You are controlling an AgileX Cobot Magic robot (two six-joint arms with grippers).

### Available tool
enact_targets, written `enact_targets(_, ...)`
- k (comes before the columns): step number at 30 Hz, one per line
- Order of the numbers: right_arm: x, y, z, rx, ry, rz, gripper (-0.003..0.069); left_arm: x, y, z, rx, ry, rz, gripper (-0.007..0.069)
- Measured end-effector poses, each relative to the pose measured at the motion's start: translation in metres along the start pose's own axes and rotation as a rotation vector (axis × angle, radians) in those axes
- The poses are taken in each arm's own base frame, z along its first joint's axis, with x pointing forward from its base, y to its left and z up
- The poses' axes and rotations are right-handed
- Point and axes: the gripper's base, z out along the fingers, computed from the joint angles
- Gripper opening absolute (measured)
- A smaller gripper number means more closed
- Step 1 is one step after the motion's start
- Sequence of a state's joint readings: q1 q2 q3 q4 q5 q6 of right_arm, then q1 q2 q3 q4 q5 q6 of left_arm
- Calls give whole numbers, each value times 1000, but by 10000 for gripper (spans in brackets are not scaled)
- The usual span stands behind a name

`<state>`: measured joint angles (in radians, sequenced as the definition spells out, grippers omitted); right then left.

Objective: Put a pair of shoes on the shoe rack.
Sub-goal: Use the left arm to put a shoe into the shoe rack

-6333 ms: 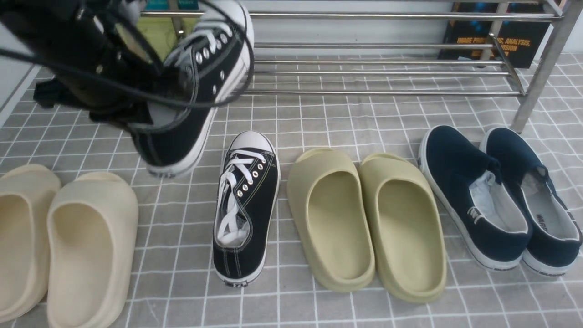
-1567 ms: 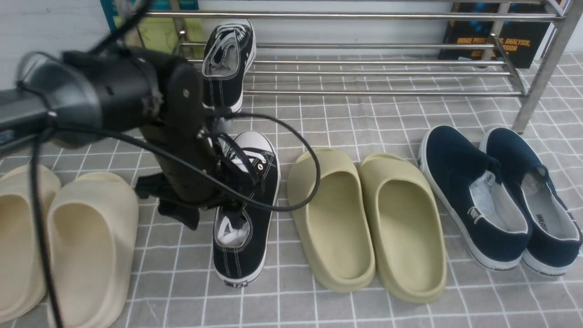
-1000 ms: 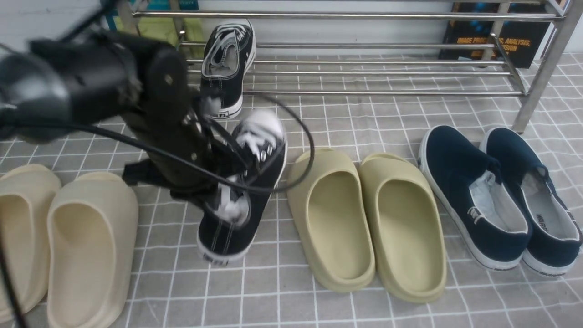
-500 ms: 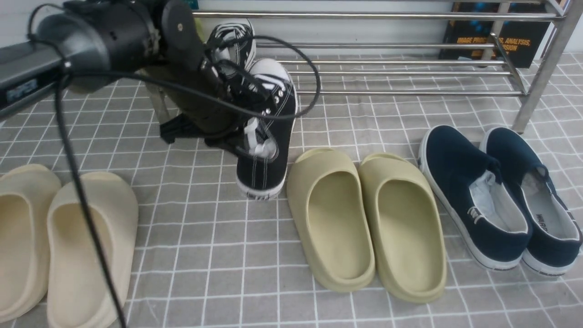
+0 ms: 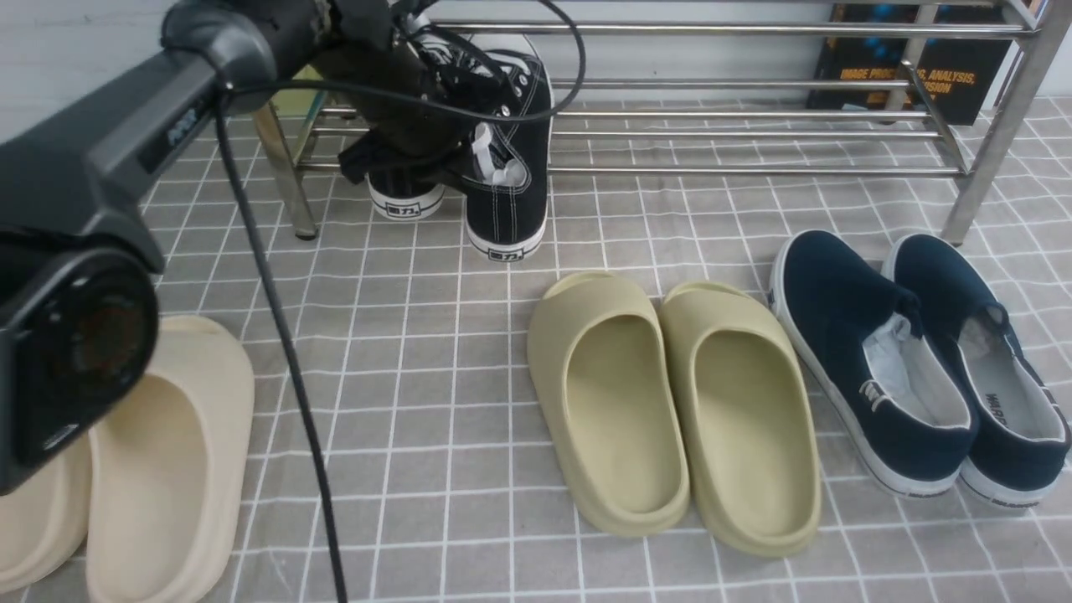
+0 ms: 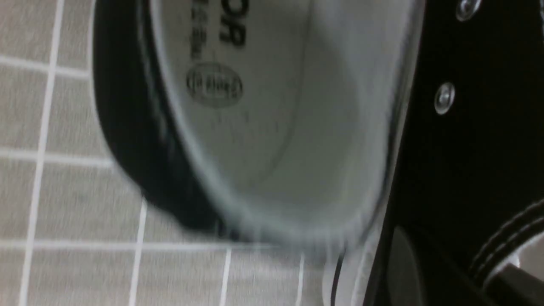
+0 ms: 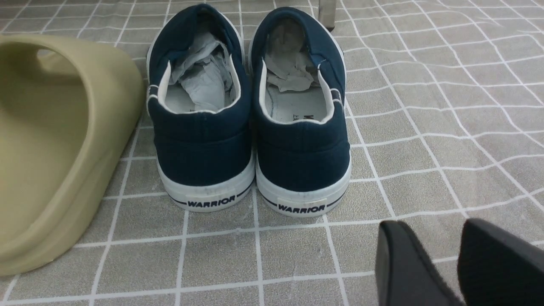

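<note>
One black sneaker [image 5: 406, 197] of the pair of shoes sits on the lower tier of the silver shoe rack [image 5: 712, 84], heel toward me. Just to its right is the second black sneaker [image 5: 511, 201], with my left gripper [image 5: 473, 155] shut on its side wall. Its toe points in over the lower bars and its heel hangs in front of the front bar. In the left wrist view my left gripper [image 6: 459, 272] clamps black canvas with eyelets [image 6: 467, 127], beside a grey insole [image 6: 255, 106]. My right gripper [image 7: 442, 242] is open and empty, low over the tiled mat.
On the mat stand two olive slides [image 5: 611, 402], two navy slip-ons [image 5: 871, 360] and cream slides [image 5: 167, 452]. The navy slip-ons [image 7: 250, 127] sit just ahead of the right gripper, the olive slide [image 7: 51, 148] beside them. Rack legs [image 5: 285, 167] stand at both ends, a dark book [image 5: 921, 67] behind.
The left gripper lifted the second sneaker off the mat and carried it forward to the rack, where it now hangs beside the first sneaker. The other shoes have not moved.
</note>
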<state>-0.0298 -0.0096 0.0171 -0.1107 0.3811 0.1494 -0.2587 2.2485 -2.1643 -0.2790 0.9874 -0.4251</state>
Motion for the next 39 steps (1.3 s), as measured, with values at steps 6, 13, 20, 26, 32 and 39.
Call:
enact_targets(6,0,0,0,0,0,0,239,-9,-3,10,19,-29,7,-9)
enact_targets(13,0,0,0,0,0,0,239,-14,-4,7,17,-72,24,88)
enact_targets(20,0,0,0,0,0,0,239,-14,-17,-52,-35,-26,171,195)
enact_targets(26,0,0,0,0,0,0,239,-11,-28,-107,-62,-82,268,130)
enact_targets(32,0,0,0,0,0,0,239,26,-33,-69,-116,81,349,-8)
enact_targets(39,0,0,0,0,0,0,239,73,-32,-19,-196,248,437,-13)
